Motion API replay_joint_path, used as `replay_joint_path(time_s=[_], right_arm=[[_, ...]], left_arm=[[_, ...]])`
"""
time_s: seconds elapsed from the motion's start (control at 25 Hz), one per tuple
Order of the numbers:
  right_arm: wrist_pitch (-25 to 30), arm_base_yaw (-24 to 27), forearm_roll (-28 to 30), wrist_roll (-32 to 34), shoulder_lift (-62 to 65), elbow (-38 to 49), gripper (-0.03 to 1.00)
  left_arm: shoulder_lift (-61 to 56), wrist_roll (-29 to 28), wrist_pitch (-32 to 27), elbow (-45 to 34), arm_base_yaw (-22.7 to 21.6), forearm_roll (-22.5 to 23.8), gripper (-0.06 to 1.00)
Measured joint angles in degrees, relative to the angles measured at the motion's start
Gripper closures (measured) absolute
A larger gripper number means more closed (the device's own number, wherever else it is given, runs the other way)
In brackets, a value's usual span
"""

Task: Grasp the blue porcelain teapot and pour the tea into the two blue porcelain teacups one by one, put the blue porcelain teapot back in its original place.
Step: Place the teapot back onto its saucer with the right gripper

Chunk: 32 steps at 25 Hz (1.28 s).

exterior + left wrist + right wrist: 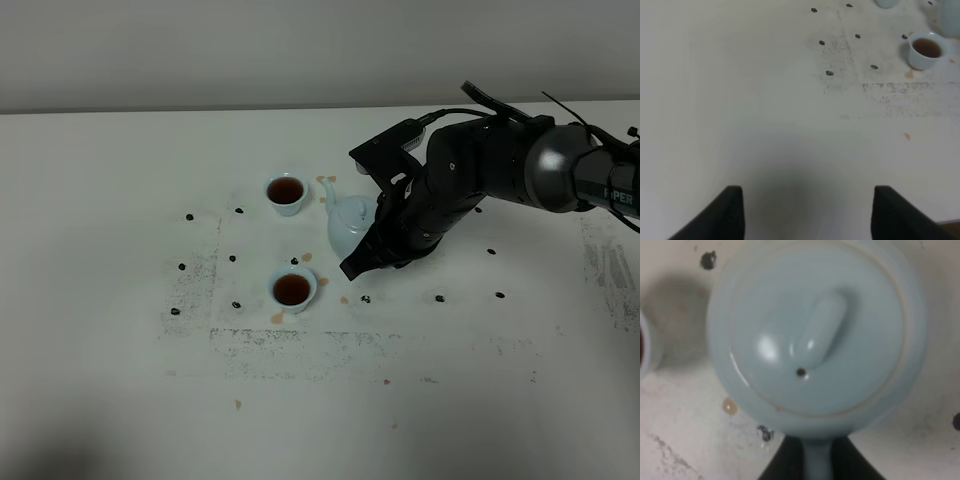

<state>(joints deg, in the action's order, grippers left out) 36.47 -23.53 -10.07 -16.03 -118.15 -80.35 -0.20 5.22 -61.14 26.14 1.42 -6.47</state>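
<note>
The blue porcelain teapot (345, 226) stands upright just right of the two blue porcelain teacups, its spout pointing to the far cup. My right gripper (370, 243) is shut on the teapot's handle (817, 462). The right wrist view looks straight down on the lid and its knob (819, 330). The far teacup (286, 191) and the near teacup (292, 290) both hold dark tea. In the left wrist view my left gripper (807, 212) hangs open over bare table, well away from the near teacup (926, 50). Whether the teapot rests on the table or hovers just above it I cannot tell.
Small dark specks (189, 216) and brown tea drops (277, 318) dot the white table around the cups. Grey scuff marks (300, 345) run along the tabletop in front of the cups. The table's back edge (200, 110) meets a wall.
</note>
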Motion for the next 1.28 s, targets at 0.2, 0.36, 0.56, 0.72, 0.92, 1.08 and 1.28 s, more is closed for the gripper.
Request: replay_joint_path(time_s=[0.2, 0.36, 0.56, 0.72, 0.92, 1.08, 1.28], right_arm=[[-0.81, 0.11, 0.39, 0.09, -1.27, 0.00, 0.89], [-1.09, 0.33, 0.85, 0.13, -1.38, 0.00, 0.89], [-1.24, 0.44, 1.05, 0.20, -1.72, 0.00, 0.89], [-1.24, 0.46, 1.10, 0.20, -1.79, 0.00, 0.89], [-1.63, 0.46, 1.10, 0.24, -1.79, 0.00, 0.89], [-1.63, 0.46, 1.10, 0.24, -1.79, 0.00, 0.88], [-1.89, 0.46, 1.04, 0.55, -1.79, -0.10, 0.81]], left_arm=[[0.00, 0.00, 0.00, 0.00, 0.00, 0.00, 0.38], [0.00, 0.00, 0.00, 0.00, 0.00, 0.00, 0.38], [0.00, 0.00, 0.00, 0.00, 0.00, 0.00, 0.38], [0.00, 0.06, 0.00, 0.00, 0.00, 0.00, 0.38], [0.00, 0.06, 0.00, 0.00, 0.00, 0.00, 0.38], [0.00, 0.06, 0.00, 0.00, 0.00, 0.00, 0.38], [0.00, 0.06, 0.00, 0.00, 0.00, 0.00, 0.38]])
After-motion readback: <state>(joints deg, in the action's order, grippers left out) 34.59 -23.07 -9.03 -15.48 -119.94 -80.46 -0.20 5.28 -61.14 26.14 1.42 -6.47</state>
